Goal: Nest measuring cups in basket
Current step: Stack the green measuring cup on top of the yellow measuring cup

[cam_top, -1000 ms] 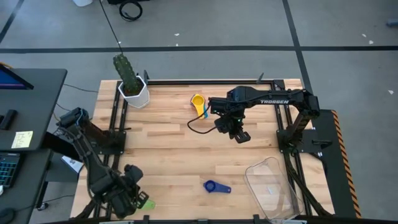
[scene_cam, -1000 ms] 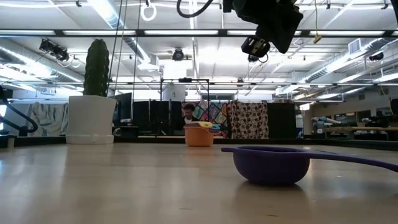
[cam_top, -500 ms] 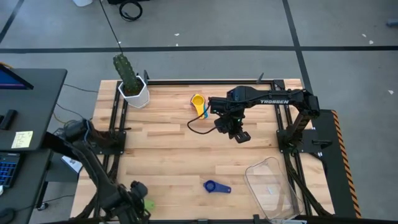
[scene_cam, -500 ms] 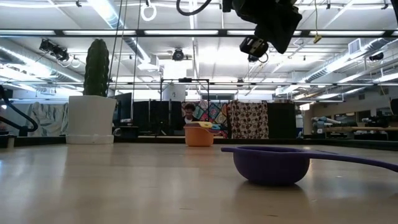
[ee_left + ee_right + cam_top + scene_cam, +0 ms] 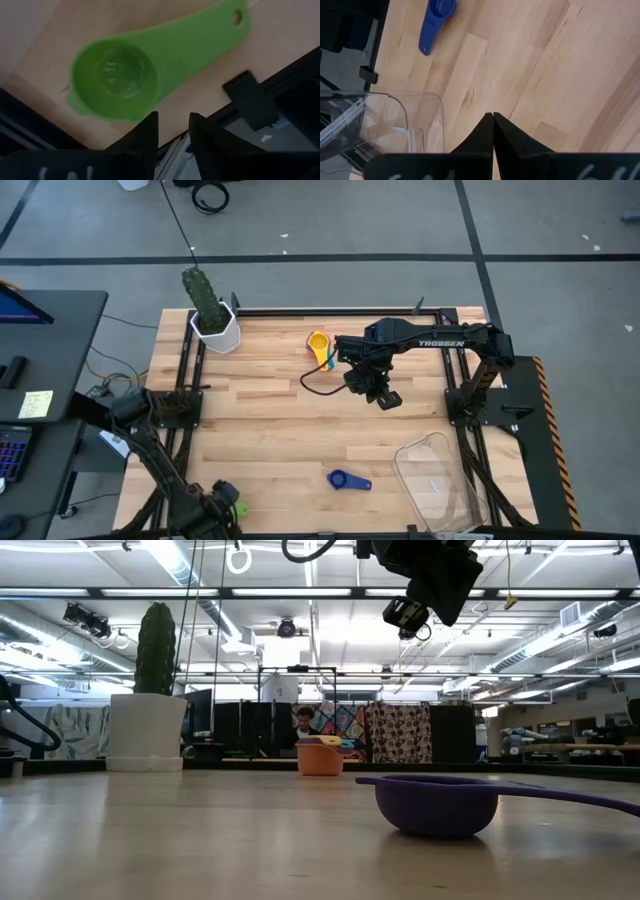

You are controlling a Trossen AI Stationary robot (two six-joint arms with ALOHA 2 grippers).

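Observation:
A green measuring cup [image 5: 112,80] lies open side up at the table's near left corner [image 5: 238,508]. My left gripper [image 5: 172,127] points down over it, open, one finger over the bowl's near rim and the other just off it. A blue cup [image 5: 348,479] lies near the front, next to the clear basket [image 5: 440,480] at the near right. Yellow and orange cups [image 5: 319,347] sit stacked at the far middle. My right gripper [image 5: 385,395] hangs shut above the table's middle, holding nothing. My left gripper points down at the green cup's bowl, one fingertip [image 5: 150,125] over the rim [image 5: 131,114] on the side toward the table's near edge. Whether it touches the rim, I cannot tell. The cup rests flat on the table.
A white pot with a cactus [image 5: 213,322] stands at the far left corner. The table's black frame rail [image 5: 250,95] runs right beside the green cup. Bare wood lies between the blue cup [image 5: 439,20] and the stacked cups [image 5: 320,757].
My left gripper has gone down and toward the table's near edge, ending over the green cup. The green cup has stayed where it was.

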